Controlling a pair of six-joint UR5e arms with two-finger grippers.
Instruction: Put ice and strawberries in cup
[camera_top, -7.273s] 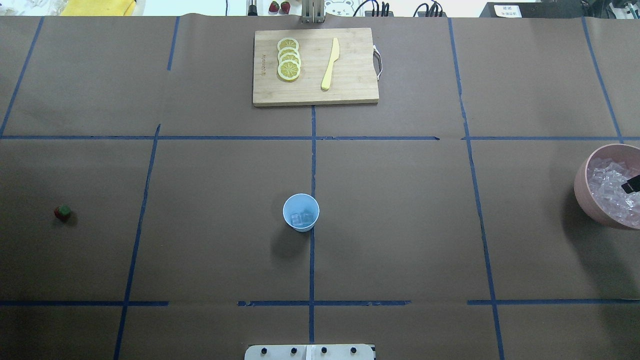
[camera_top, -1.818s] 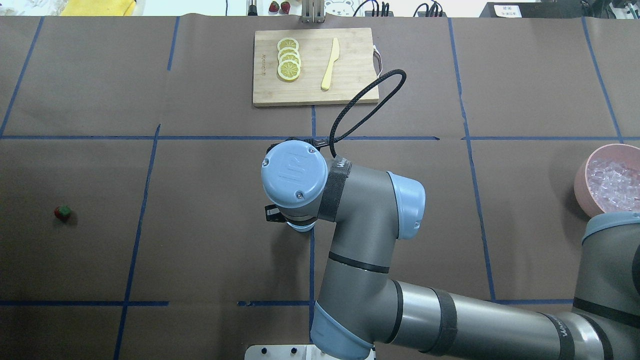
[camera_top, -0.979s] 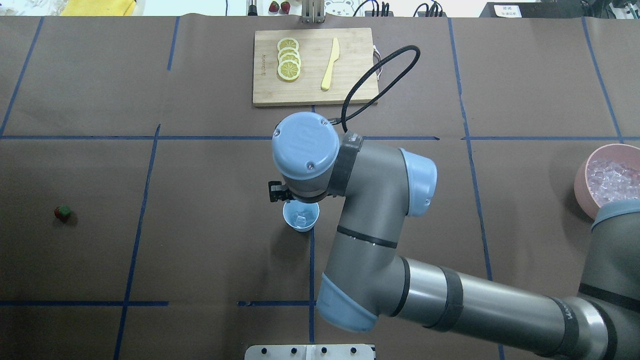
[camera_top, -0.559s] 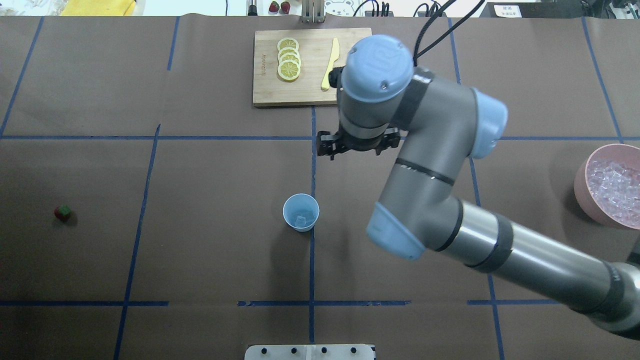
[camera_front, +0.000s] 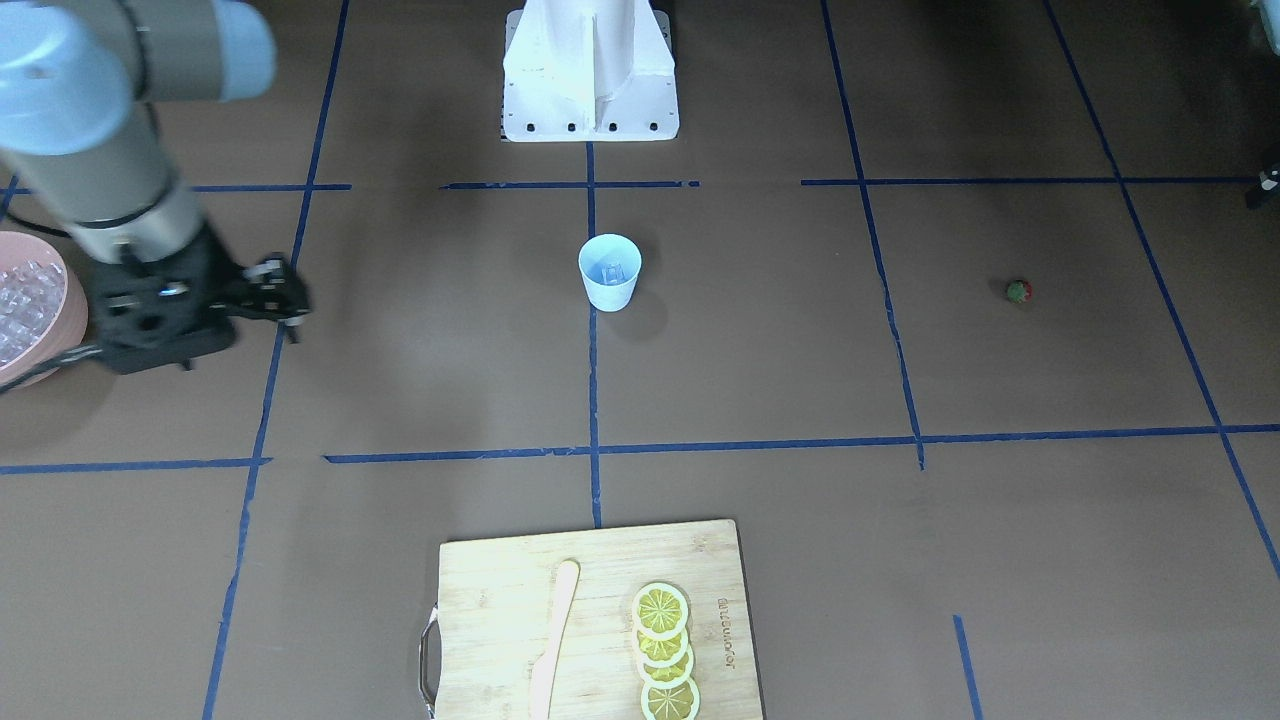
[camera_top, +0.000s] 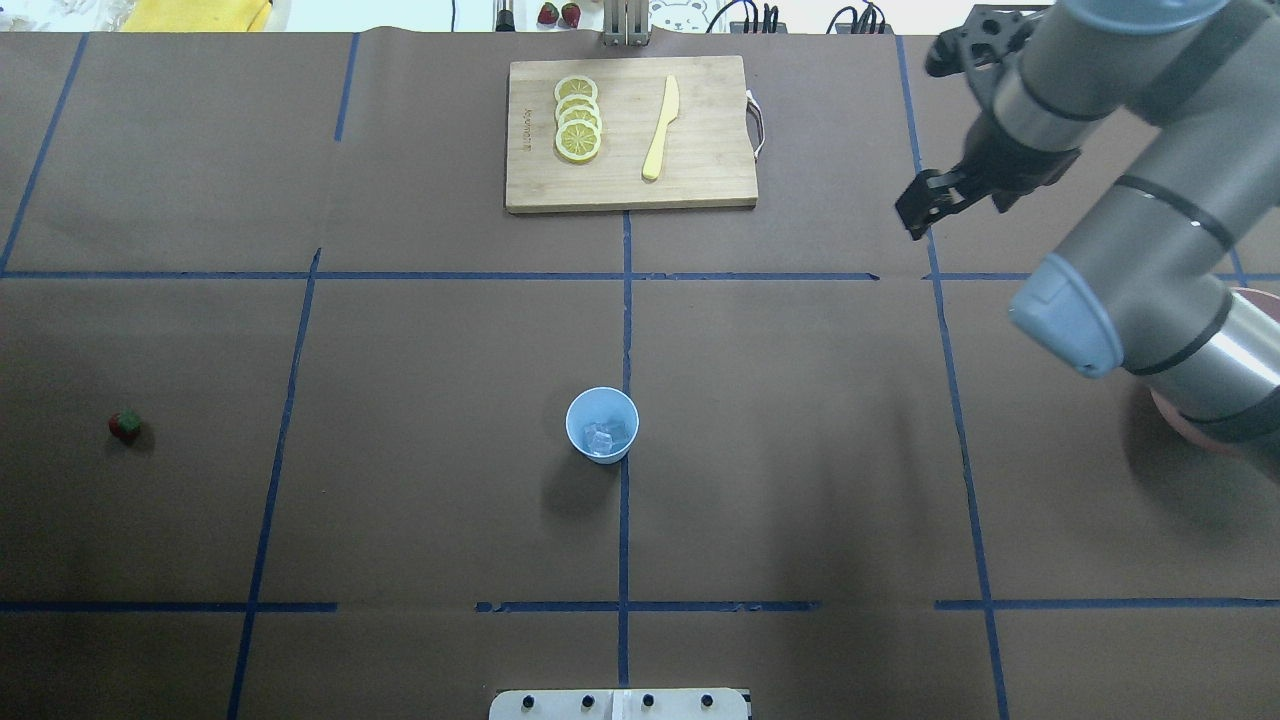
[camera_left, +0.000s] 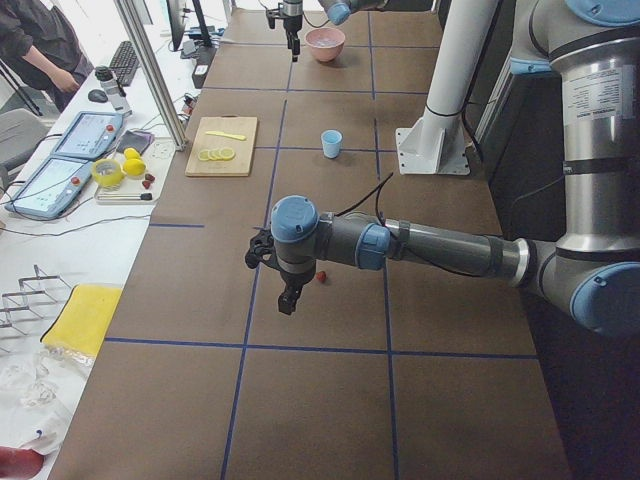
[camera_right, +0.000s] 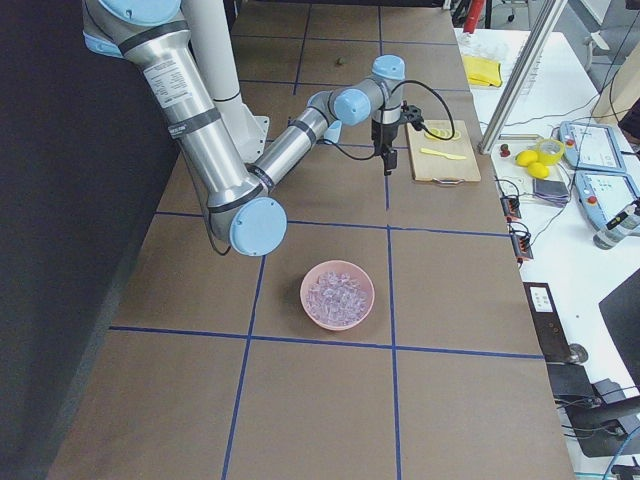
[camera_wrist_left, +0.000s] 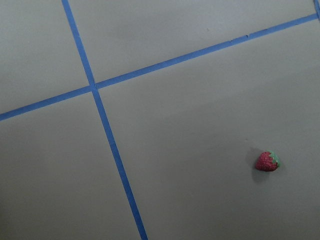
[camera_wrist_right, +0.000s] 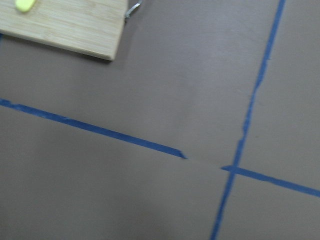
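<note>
The cup (camera_top: 602, 425) stands mid-table with ice (camera_top: 600, 438) in it. The strawberry (camera_top: 125, 426) lies near the left edge, so we hold our left gripper (camera_left: 288, 300) beside it, likely for the pick. Our right gripper (camera_top: 918, 208) hovers right of the board (camera_top: 710, 130), clear of the cup; we cannot tell whether either one's fingers are apart or together.

A wooden cutting board (camera_top: 705, 170) is laid at the far middle of the table. Four overlapped lemon slices (camera_top: 578, 120) are set on its left half, and a pale yellow knife (camera_top: 660, 128) lies to their right, apart from them. The table is covered with brown paper (camera_top: 450, 350), marked into a grid with blue tape (camera_top: 624, 300). A pink bowl (camera_right: 338, 322) is set near the right end. Beyond the far edge, a yellow cloth (camera_left: 80, 318) and two tablets (camera_left: 85, 135) are laid on a white bench.
</note>
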